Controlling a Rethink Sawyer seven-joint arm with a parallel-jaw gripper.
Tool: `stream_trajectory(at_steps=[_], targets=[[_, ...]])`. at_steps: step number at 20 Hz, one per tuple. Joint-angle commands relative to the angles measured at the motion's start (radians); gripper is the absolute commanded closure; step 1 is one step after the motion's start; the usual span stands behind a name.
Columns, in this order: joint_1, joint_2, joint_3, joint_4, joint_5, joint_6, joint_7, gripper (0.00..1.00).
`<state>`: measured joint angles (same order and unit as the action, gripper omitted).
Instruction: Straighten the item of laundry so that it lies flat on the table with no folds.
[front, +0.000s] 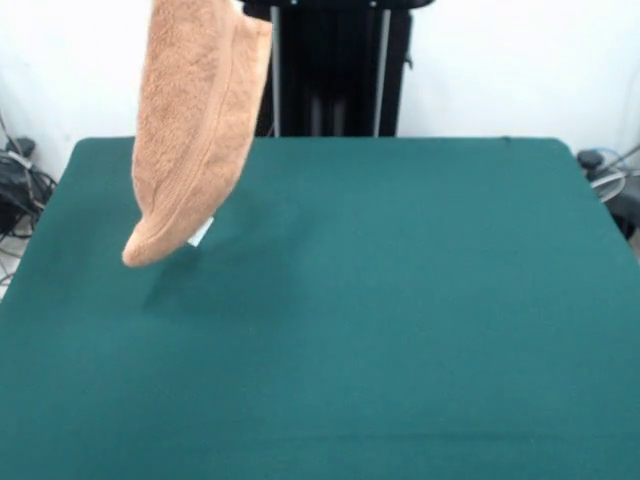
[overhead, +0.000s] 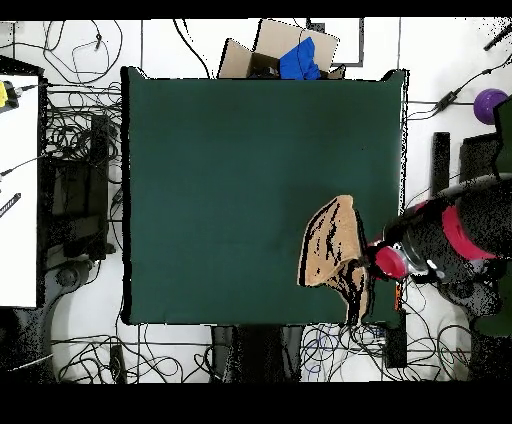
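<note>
The light orange-tan terry hand towel (front: 195, 120) hangs in the upper left of the front view, dangling from above the frame's top edge with its lower end just above the dark green felt-topped desk (front: 400, 320). A small white tag (front: 201, 233) peeks out near that bottom end. In the overhead view the towel sits at the lower right of the green surface, close to the desk's right edge, next to the red and black arm (overhead: 440, 235).

By its look, the cloth is soft, limp and light: it drapes doubled over on itself in a long fold and will take whatever shape gravity gives it. It is not fragile, and the terry pile should give decent grip. Judging by that, a corner or hem band is the best place to take hold, so the remainder can be dragged out flat.

The claw itself is hard to make out: in the front view it lies above the frame, and in the overhead view the towel and arm partly cover it. It is pinching the cloth, for the hanging towel suggests it is held from above.
</note>
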<state>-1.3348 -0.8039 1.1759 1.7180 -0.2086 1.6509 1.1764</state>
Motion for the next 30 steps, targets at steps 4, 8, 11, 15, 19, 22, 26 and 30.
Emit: stream_trajectory(at_steps=[4,8,11,15,19,22,26,30], targets=[[-0.021,-0.256,0.09,0.155,0.008,0.089,-0.053,1.0],[-0.011,-0.316,0.094,0.131,0.015,0.094,-0.039,1.0],[-0.011,-0.361,0.092,0.134,0.021,0.095,-0.042,1.0],[-0.041,-0.443,0.11,0.152,0.048,0.105,-0.069,1.0],[-0.09,-0.535,0.14,0.175,0.07,0.123,-0.121,1.0],[-0.147,-0.58,0.178,0.247,0.085,0.06,-0.163,1.0],[-0.188,-0.585,0.224,0.323,0.087,-0.029,-0.153,1.0],[-0.194,-0.556,0.241,0.363,0.071,-0.08,-0.123,1.0]])
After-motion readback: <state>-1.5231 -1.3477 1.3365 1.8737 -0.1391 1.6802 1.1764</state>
